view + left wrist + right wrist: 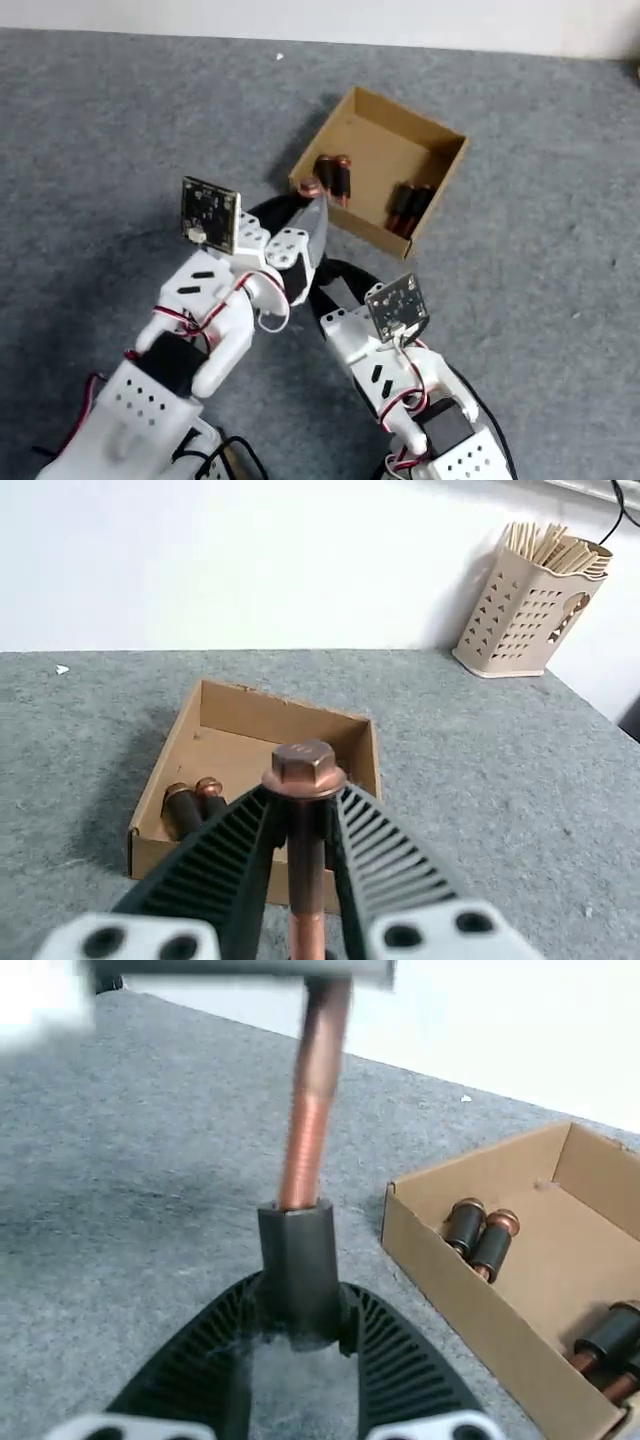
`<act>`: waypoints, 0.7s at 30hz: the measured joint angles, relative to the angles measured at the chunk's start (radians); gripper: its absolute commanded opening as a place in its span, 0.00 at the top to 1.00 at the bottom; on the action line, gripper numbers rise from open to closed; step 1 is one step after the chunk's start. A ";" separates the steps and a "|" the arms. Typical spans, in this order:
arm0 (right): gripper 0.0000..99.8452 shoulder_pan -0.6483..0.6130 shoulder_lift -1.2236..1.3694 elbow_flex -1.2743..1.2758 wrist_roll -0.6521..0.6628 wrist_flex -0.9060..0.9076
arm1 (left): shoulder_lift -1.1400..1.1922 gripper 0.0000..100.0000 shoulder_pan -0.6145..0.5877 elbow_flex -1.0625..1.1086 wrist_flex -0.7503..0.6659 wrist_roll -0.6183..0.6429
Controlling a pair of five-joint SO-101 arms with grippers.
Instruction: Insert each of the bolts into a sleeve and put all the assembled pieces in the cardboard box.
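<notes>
Your left gripper (pixel 305 815) pinches the bolt (pixel 303 770); its tip hides inside the sleeve (pixel 297 1250) your right gripper (pixel 300 1310) squeezes, near the cardboard box (pixel 150 855).

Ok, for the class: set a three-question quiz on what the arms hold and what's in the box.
1. True or false: the box is empty.
2. How many pieces lie in the box? A two, B four, C six.
3. Fill in: the right pincer holds the sleeve; the left pincer holds the ___.
Key: 1 false; 2 B; 3 bolt.
</notes>
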 measured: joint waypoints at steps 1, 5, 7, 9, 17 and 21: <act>0.99 0.000 0.000 0.000 0.000 0.000 | 0.000 1.00 0.002 0.018 -0.018 0.000; 0.99 -0.002 0.000 0.000 0.000 0.000 | -0.002 1.00 0.015 0.037 -0.041 0.000; 0.99 -0.002 0.000 0.000 0.000 0.000 | -0.002 1.00 0.037 0.043 -0.046 0.000; 0.99 -0.002 0.000 0.000 0.000 0.002 | -0.005 1.00 0.046 0.060 -0.052 0.000; 0.99 0.051 0.000 0.000 -0.057 0.002 | -0.014 0.89 0.058 0.069 -0.044 0.000; 0.99 0.064 0.000 0.000 -0.068 0.000 | -0.012 0.80 0.074 0.028 0.121 -0.003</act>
